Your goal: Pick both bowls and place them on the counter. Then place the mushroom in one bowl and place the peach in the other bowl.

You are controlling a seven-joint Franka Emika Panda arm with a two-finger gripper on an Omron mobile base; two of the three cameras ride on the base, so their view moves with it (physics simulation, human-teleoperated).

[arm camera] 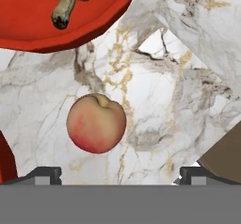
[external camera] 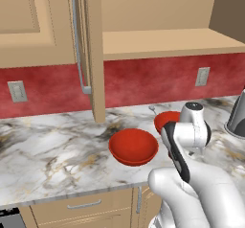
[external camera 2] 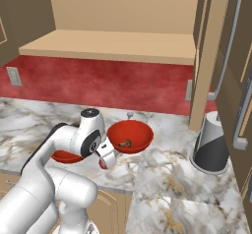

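two red bowls (external camera: 133,146) on marble worktop (external camera: 52,157); mushroom (arm camera: 69,2) lying in right bowl (external camera 2: 130,136); peach (arm camera: 96,123) on worktop near it, seemingly untouched; hand (arm camera: 120,173) above peach, fingers apart.

In the left base view our own arm covers about half of the far bowl (external camera: 165,119), leaving its left side in view, and we cannot see what lies inside it. The dark grey appliance (external camera: 238,114) at the right is cut off by the picture's edge. In the right base view the arm hides much of the left bowl (external camera 2: 66,156), and the mushroom (external camera 2: 124,142) in the other bowl (external camera 2: 130,135) is too small to make out in detail. In the hand view that bowl (arm camera: 56,11) runs off the top edge, the mushroom (arm camera: 70,2) loses part of its cap there, and the gripper (arm camera: 120,173) fingertips barely clear the bottom.
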